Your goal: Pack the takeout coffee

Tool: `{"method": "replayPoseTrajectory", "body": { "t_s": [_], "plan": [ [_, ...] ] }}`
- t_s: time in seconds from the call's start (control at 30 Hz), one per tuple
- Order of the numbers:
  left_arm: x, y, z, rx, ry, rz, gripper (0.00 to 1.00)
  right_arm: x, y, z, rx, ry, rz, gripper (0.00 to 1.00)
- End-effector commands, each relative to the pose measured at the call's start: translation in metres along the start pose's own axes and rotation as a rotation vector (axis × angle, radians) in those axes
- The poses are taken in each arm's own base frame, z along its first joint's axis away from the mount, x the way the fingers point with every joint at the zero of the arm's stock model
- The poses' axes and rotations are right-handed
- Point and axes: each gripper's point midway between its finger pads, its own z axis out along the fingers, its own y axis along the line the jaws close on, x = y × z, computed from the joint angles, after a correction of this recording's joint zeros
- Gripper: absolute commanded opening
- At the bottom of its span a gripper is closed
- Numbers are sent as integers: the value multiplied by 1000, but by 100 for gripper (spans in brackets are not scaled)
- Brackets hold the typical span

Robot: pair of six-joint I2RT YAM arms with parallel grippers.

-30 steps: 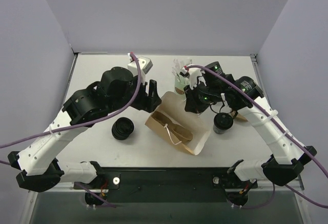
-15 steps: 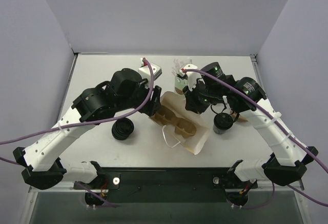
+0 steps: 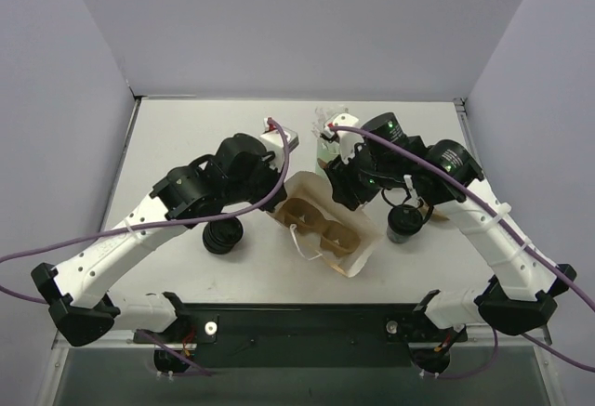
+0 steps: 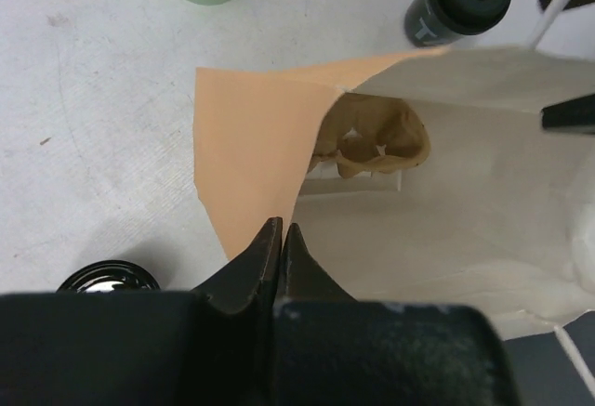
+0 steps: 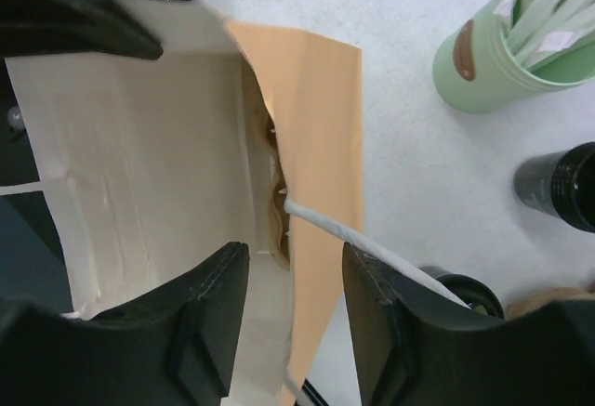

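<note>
Over the last second your left arm has swung in and the left gripper (image 3: pixel 281 199) has clamped onto the near-left rim of the bag (image 3: pixel 363 243). The right gripper (image 3: pixel 337 183) has let its fingers part at the far rim. The mouth gapes wider, with the carrier (image 3: pixel 316 225) on show inside.

From above, the step in hand looks like holding the bag open for loading. The coffee (image 3: pixel 404 225) stands upright and lidded on the counter (image 3: pixel 186 137), just right of the bag and not yet packed. Your next move probably falls to the right arm: back off the rim, reach right for the cup, then lift it over the bag's wall. Room is tight there, as the green cup (image 3: pixel 325 153) and its straws stand just behind that gripper. The lids (image 3: pixel 221 236) sit close under your left arm. Open counter lies at far left.

From the left wrist, the fingers are pressed together on the tan edge at the mouth, pinching the paper. The carrier sits deep inside, so the cup must travel well past the rim. The coffee shows beyond the bag at upper right.

From the right wrist, the fingers stand spread over the rim, gripping nothing. The bag's white handle cord runs across the gap and could snag as you withdraw. The green cup is near at upper right, so pull back clear of it.
</note>
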Motion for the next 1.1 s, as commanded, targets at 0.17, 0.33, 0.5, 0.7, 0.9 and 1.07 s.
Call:
{"method": "replayPoseTrajectory", "body": {
  "t_s": [0.17, 0.33, 0.5, 0.7, 0.9, 1.07],
  "plan": [
    [-24, -17, -19, 117, -337, -106, 0, -42, -3, -55, 62, -228, 61, 59],
    [-20, -11, -18, 98, -405, -89, 0, -49, 22, -66, -36, -340, 5, 36],
    [-15, -9, -14, 97, -405, -82, 0, -51, 32, -63, -19, -381, -46, 42],
    [-2, -5, -13, 86, -379, -109, 0, -53, 21, -64, 41, -373, 0, 59],
    [14, 5, -15, 40, -326, -162, 0, -56, 48, -70, -119, -335, 76, 44],
    [23, 7, -19, 54, -363, -237, 0, -74, 63, -81, -162, -398, 24, 31]
  ]
}}
